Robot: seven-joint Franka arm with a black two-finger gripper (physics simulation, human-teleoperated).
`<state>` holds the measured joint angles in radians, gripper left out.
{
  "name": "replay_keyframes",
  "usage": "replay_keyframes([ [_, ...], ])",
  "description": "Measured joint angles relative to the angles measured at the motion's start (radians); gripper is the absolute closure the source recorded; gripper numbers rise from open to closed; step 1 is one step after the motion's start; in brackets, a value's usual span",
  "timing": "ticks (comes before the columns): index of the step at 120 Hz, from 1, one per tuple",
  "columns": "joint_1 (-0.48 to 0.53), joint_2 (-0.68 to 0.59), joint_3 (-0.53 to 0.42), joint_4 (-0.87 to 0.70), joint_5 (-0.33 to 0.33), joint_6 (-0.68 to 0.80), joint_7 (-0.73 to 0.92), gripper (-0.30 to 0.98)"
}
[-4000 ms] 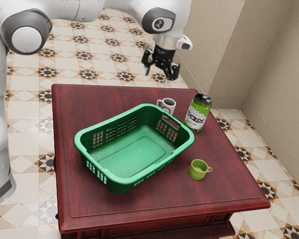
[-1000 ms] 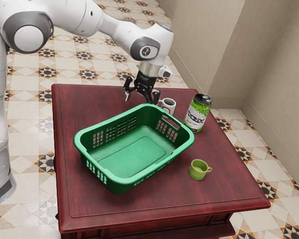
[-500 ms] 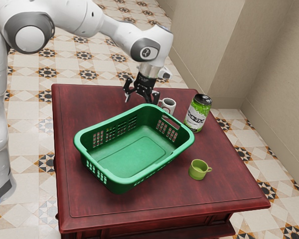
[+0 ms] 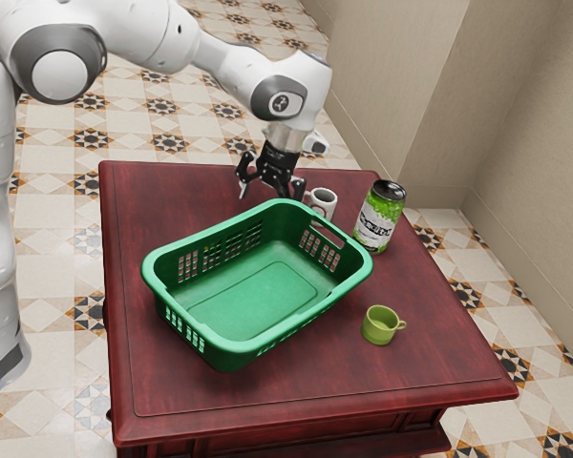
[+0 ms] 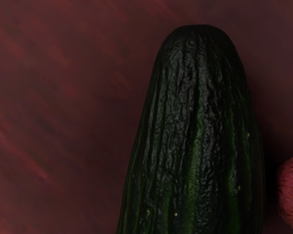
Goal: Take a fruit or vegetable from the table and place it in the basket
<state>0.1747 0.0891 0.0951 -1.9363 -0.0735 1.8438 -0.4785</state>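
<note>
1. The black two-finger end effector (image 4: 270, 196) is released: its fingers stand wide apart, pointing down, just beyond the basket's far rim in the exterior view.
2. The task's thing, a dark green cucumber with wrinkled, lengthwise-ridged skin (image 5: 195, 131), lies on the desk beneath the end effector. One rounded end and part of its length are visible, with lighter green streaks and small pale specks. It is outside the basket.
3. Just beside the cucumber sits a pinkish-red, rough-skinned rounded object (image 5: 292, 192), only partly in view; its kind cannot be told.
4. The green plastic basket (image 4: 224, 347) stands upright on the desk, with slotted walls and a handle opening facing the mug and jar. Its flat inner floor is visible.
5. A white mug with a dark interior (image 4: 322, 201) stands near the end effector, beyond the basket's rim. Whether it touches the basket cannot be told.
6. Toward the exterior view's right of the mug, a green jar with a black lid and pale label (image 4: 378, 218) stands upright.
7. A small olive-green cup (image 4: 380, 325) stands upright, apart from the basket, its handle toward the exterior view's right.
8. The dark red wooden desk (image 4: 296, 393) carries these things; the white arm (image 4: 289, 84) reaches over it from the exterior view's upper left.
</note>
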Motion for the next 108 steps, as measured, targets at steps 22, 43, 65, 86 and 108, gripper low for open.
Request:
replay_keyframes([
  [22, 0.000, 0.005, 0.000, 0.000, -0.002, 0.000, 0.000, 0.00],
  [43, 0.000, 0.007, 0.000, 0.000, -0.007, 0.000, 0.000, 0.00],
  [65, 0.000, 0.008, 0.000, -0.004, -0.014, 0.000, 0.000, 0.00],
  [86, -0.001, 0.009, 0.001, -0.007, -0.019, 0.000, -0.001, 0.14],
  [108, 0.001, 0.008, 0.006, -0.015, -0.030, 0.001, -0.004, 0.40],
])
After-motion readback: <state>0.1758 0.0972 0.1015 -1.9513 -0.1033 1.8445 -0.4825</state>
